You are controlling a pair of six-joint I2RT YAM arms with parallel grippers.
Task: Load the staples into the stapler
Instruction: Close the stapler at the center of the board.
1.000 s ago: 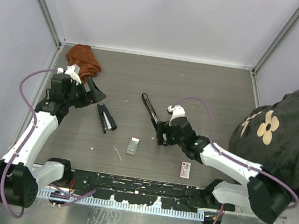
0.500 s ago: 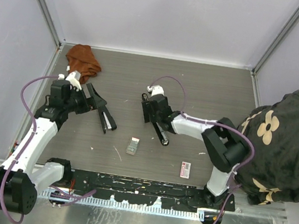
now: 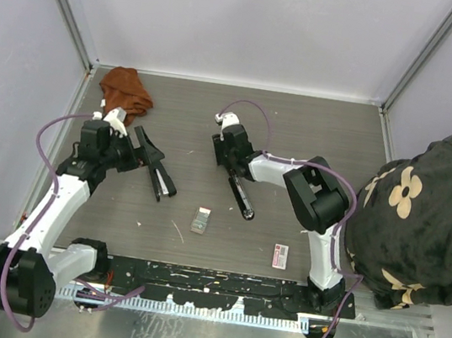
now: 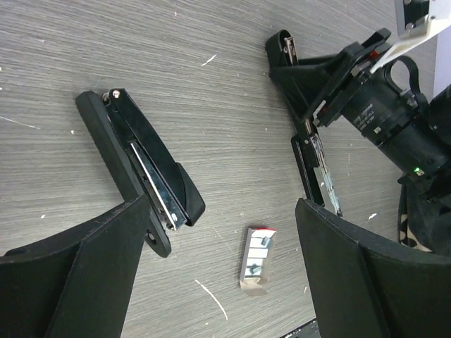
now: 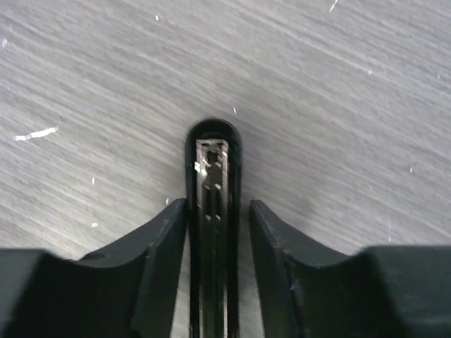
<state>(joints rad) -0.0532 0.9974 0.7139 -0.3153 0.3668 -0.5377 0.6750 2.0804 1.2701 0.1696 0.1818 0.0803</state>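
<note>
The dark wood-grain counter point(image 3: 315, 140) carries everything. A black flowered garment point(image 3: 424, 207) hangs in over its right edge. A rust-brown cloth point(image 3: 126, 89) lies bunched in the far left corner.

My left end effector point(image 3: 144, 157) hovers near the left edge, just on the near side of the cloth. Its fingers point(image 4: 84, 274) are spread wide and hold nothing. My right end effector point(image 3: 227, 148) reaches to the middle of the counter, toward the far edge. Its two fingers point(image 5: 165, 239) straddle the far tip of the opened stapler point(image 3: 238, 190). The metal channel runs up between them, and they sit close against its sides. I cannot tell whether they are pinching it or merely flanking it.

The opened stapler lies flat near the middle of the counter, its long black body slanting from the far side toward the near edge. A second black stapler point(image 3: 160, 179) lies left of centre, just beside my left end effector. Its silver rail shows along one side.

The small red-and-white box point(image 3: 280, 255) rests close to the near edge, right of centre, well apart from both staplers. The tiny grey tray of staples point(image 3: 201, 220) sits between the two staplers and a little nearer the near edge than either. It touches neither of them, and silvery strips are visible inside it.
</note>
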